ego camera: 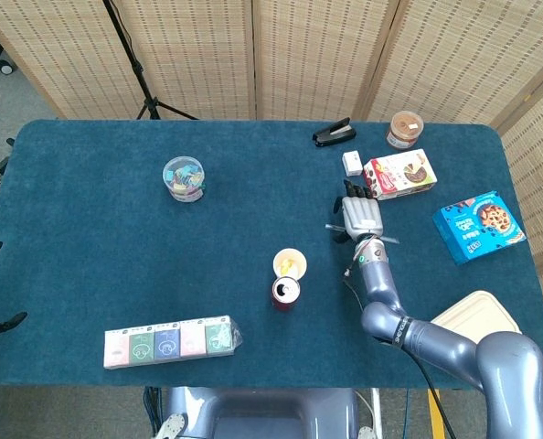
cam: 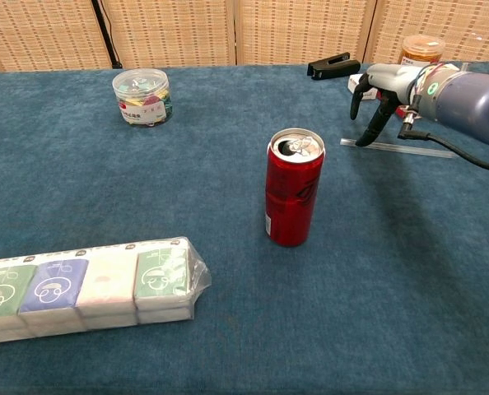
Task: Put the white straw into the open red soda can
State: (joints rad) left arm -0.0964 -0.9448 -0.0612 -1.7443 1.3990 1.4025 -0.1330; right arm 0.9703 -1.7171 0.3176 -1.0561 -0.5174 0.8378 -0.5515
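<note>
The open red soda can [ego camera: 285,294] [cam: 294,189] stands upright near the middle of the table, its mouth facing up. The white straw [ego camera: 392,239] [cam: 413,150] lies flat on the blue cloth to the can's right and further back. My right hand [ego camera: 362,218] [cam: 382,92] hovers over the straw's left part, fingers apart and pointing forward. Its fingertips [cam: 362,140] reach the cloth at the straw, but nothing is held. The left hand shows only at the far left edge of the head view.
A small yellow-white round object [ego camera: 290,263] sits just behind the can. A tissue multipack [ego camera: 171,340] [cam: 88,284] lies front left, a clear tub [ego camera: 184,176] [cam: 142,95] back left. A black stapler [ego camera: 333,133], jar [ego camera: 404,128], snack boxes [ego camera: 399,174] [ego camera: 479,226] and a board [ego camera: 477,315] crowd the right.
</note>
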